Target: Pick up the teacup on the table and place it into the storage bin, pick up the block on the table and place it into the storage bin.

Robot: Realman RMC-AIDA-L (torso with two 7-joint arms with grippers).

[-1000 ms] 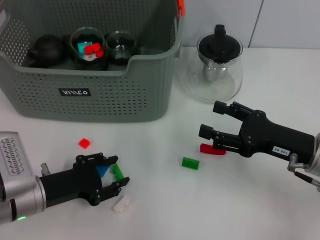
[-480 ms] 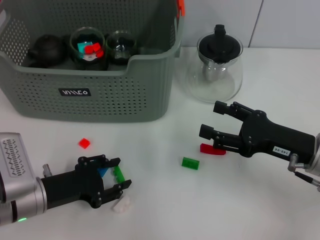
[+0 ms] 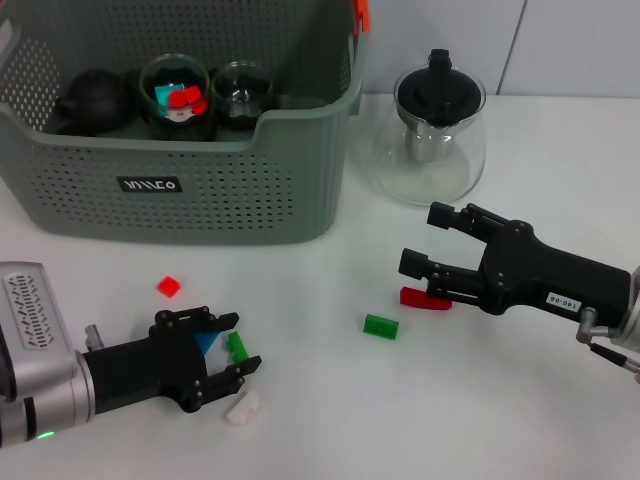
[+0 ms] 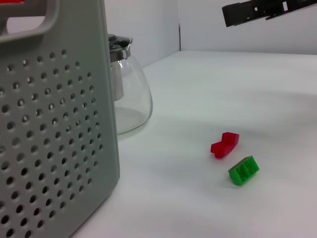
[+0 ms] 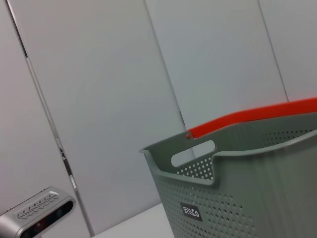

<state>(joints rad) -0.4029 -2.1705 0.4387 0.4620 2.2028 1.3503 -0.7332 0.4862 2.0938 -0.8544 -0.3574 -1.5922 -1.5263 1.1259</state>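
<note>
The blue block (image 3: pixel 205 342) is lying on the white table (image 3: pixel 300 420), right between the spread fingers of the left gripper (image 3: pixel 214 358). The jaws are sitting wide apart around it and are not squeezing it. A small green block (image 3: pixel 237 346) is lying just beside the blue one, close to one black finger. A white block (image 3: pixel 242 408) is lying just under the gripper, and a little red square block (image 3: pixel 169 286) is sitting farther up, near the storage bin (image 3: pixel 190 190). The storage bin is standing at the back on the robot's left. Inside it are sitting a dark teapot (image 3: pixel 90 97), a glass cup (image 3: pixel 176 95) with colored blocks in it and another glass cup (image 3: pixel 241 93). The right gripper (image 3: pixel 432 243) is hanging over the table on the right, with its jaws spread wide and nothing between them. A red curved block (image 3: pixel 425 298) is lying just under its lower finger. Another green block (image 3: pixel 380 326) is lying near it. A glass teapot (image 3: pixel 438 125) with a black lid is standing behind, beside the bin.
</note>
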